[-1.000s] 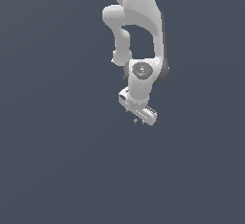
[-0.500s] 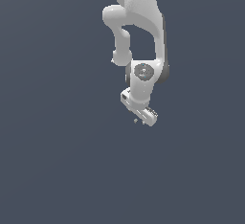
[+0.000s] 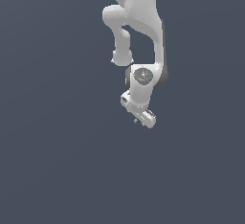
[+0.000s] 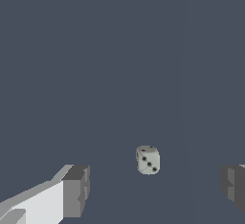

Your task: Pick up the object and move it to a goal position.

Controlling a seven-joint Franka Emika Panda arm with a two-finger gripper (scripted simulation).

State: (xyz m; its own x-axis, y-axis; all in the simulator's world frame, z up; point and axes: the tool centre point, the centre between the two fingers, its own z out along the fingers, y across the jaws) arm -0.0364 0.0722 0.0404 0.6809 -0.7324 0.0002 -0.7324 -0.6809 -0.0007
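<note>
A: Where is the object point(image 4: 148, 160) just now?

B: In the wrist view it shows as a small pale die with dark pips, lying on the plain dark table point(image 4: 119, 50) between the two fingers point(image 4: 76, 189) of the claw point(image 4: 155, 187). It sits nearer the tip line than the palm, and somewhat closer to one finger than to the other.

A: And the claw itself?

B: Its fingers stand wide apart, with nothing held. The die touches neither pad; there is clear table on both sides.

A: Can you see it from outside?

B: Barely. In the exterior view the arm hangs down with the claw point(image 3: 139, 118) tilted at its end, and a tiny pale speck point(image 3: 135, 121) shows just beside the tips. I cannot tell from there how high the tips are above the table.

A: So what does the coming move turn on?

B: I judge it is the descent. The die has no long axis to speak of, so the claw's turn matters little; the fingers need to straddle it evenly, then close.
</note>
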